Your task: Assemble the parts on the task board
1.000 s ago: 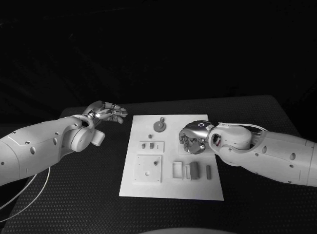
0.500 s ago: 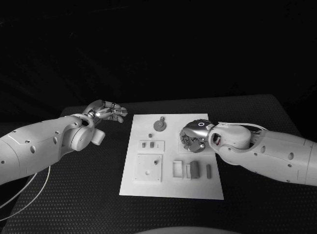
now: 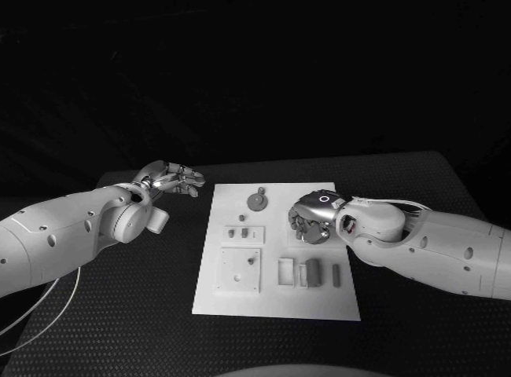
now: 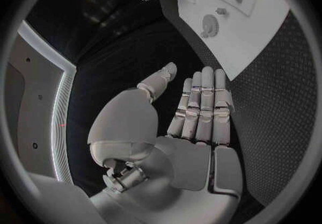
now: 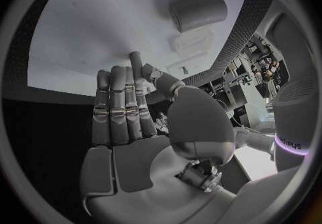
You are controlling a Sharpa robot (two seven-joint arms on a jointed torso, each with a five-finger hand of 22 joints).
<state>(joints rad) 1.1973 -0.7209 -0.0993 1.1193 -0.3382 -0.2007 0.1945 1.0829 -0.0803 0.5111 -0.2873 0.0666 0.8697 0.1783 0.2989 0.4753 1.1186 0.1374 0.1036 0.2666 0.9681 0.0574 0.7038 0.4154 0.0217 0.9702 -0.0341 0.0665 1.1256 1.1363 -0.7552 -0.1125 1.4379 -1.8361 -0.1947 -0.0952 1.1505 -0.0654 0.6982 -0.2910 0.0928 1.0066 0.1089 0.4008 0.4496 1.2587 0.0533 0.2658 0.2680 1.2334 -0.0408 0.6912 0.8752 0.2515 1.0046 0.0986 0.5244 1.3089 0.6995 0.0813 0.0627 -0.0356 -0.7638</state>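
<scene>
The left hand [image 3: 170, 180] hovers over the black table [image 3: 119, 314] just beside the far left corner of the task board [image 3: 273, 302], fingers straight, side by side and holding nothing. The board lies mid-table, carrying a round part [image 3: 257, 203] near its far end and small parts [image 3: 314, 274] toward its near right. The right hand [image 3: 311, 220] hangs over the board's right side, holding a small cylinder between thumb and fingers.

L hand [image 4: 188, 127] flat, empty; R hand [image 5: 144, 127] pinching a small cylinder.
</scene>
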